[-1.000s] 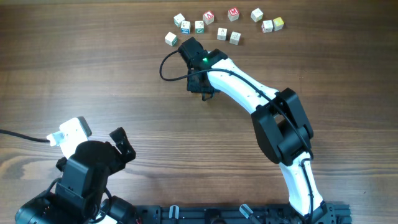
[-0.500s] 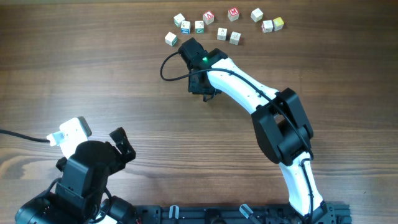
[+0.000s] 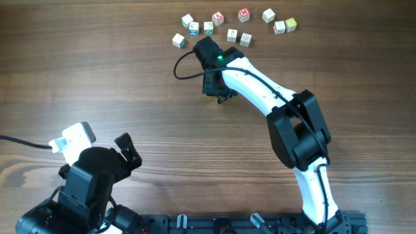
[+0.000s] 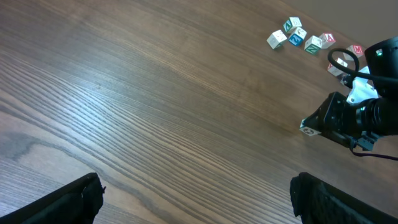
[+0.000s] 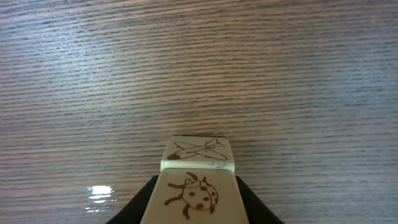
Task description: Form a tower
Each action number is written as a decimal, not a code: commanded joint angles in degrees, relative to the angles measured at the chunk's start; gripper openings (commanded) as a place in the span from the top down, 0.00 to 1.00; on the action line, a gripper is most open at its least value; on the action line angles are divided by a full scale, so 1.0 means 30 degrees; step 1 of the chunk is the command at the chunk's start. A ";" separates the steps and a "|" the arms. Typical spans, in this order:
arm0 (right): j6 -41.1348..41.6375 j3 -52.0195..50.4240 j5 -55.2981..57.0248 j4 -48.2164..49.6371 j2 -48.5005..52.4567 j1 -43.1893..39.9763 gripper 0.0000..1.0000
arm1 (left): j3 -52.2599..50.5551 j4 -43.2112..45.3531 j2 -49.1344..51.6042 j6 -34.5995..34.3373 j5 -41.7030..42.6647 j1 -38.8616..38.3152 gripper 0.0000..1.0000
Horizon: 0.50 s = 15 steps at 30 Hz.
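Gripping short tower of pale wooden picture cubes (image 5: 198, 174), just 12 o'clock of wooden surface (image 3: 97, 78) centre: right hand (image 3: 218, 95) nearly closed on ladybug-marked top cube (image 5: 193, 198). Left hand (image 4: 199, 208) wide open, empty. Risk: uneven release drags top cube sideways, toppling stack.

No legible text: letters on the loose cubes (image 3: 244, 13) are too small, and the stacked cubes (image 5: 196, 183) show only ladybird and aeroplane drawings.

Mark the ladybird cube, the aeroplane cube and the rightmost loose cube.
ladybird cube (image 5: 191, 194): right wrist view, its drawn face.
aeroplane cube (image 5: 198, 151): right wrist view, the plane drawing.
rightmost loose cube (image 3: 290, 24): overhead view, top face.
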 commanded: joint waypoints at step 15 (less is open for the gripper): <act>-0.0138 0.0925 0.0444 -0.0568 -0.1173 -0.0189 0.25 | -0.0051 0.0051 -0.0015 0.0379 0.0087 0.0044 0.00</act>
